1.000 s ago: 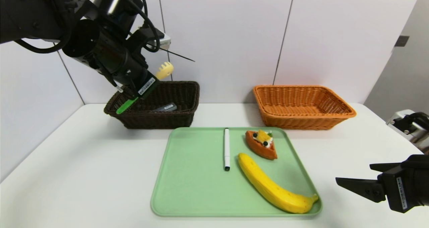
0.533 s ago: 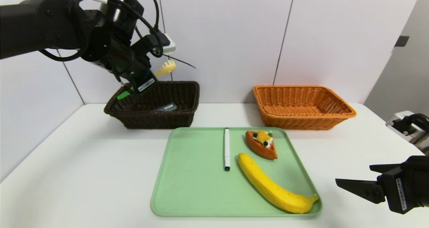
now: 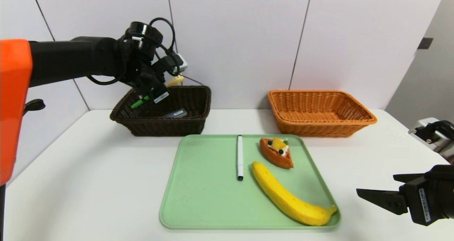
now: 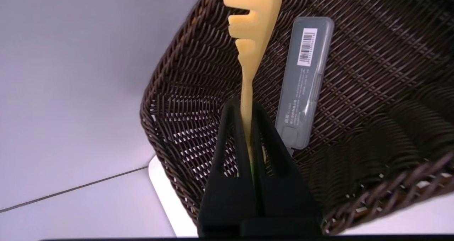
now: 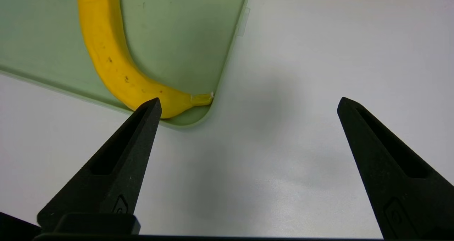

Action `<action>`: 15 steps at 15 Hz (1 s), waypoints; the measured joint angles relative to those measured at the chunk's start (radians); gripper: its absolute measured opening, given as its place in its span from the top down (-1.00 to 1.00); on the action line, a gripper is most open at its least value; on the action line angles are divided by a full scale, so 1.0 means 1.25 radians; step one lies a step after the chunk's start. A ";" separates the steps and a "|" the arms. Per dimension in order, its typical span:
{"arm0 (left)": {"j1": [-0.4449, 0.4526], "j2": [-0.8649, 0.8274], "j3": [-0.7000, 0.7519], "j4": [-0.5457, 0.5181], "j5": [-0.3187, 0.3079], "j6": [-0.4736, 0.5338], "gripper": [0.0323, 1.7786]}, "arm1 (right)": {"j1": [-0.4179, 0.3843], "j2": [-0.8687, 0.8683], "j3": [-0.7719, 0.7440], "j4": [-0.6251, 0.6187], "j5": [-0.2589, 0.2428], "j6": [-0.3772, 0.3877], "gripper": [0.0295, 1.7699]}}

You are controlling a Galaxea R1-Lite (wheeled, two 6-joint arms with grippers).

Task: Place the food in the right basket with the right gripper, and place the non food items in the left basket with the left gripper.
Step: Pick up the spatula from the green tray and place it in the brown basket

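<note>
Left wrist view: the spork (image 4: 247, 92) sits clamped between the left gripper's (image 4: 246, 106) fingers, over the dark basket (image 4: 177, 74) holding the grey case (image 4: 305, 81); the right gripper (image 5: 248, 98), fingers wide apart, hangs beside the green tray (image 5: 184, 49)

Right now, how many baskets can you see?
2. A dark brown basket stands at the back left, under my left gripper. An orange-tan basket stands at the back right. Both are behind the green tray.

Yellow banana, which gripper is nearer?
Right: the right gripper stands open beside the yellow banana; the left gripper is farther, over the dark brown wicker basket.
</note>
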 joint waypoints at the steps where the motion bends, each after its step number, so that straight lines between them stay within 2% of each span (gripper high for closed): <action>1: 0.003 0.014 0.000 -0.009 0.000 -0.001 0.95 | 0.000 0.000 0.000 0.000 -0.001 0.000 -0.93; 7: 0.007 0.064 0.000 -0.072 -0.001 -0.002 0.95 | 0.000 -0.002 0.002 0.001 -0.002 0.000 -0.93; 12: 0.011 0.080 0.000 -0.075 -0.001 -0.002 0.95 | 0.000 -0.002 0.001 0.001 -0.002 0.000 -0.93; 15: 0.010 0.082 0.000 -0.076 -0.001 -0.015 0.35 | 0.000 -0.002 -0.001 0.000 -0.001 0.000 -0.93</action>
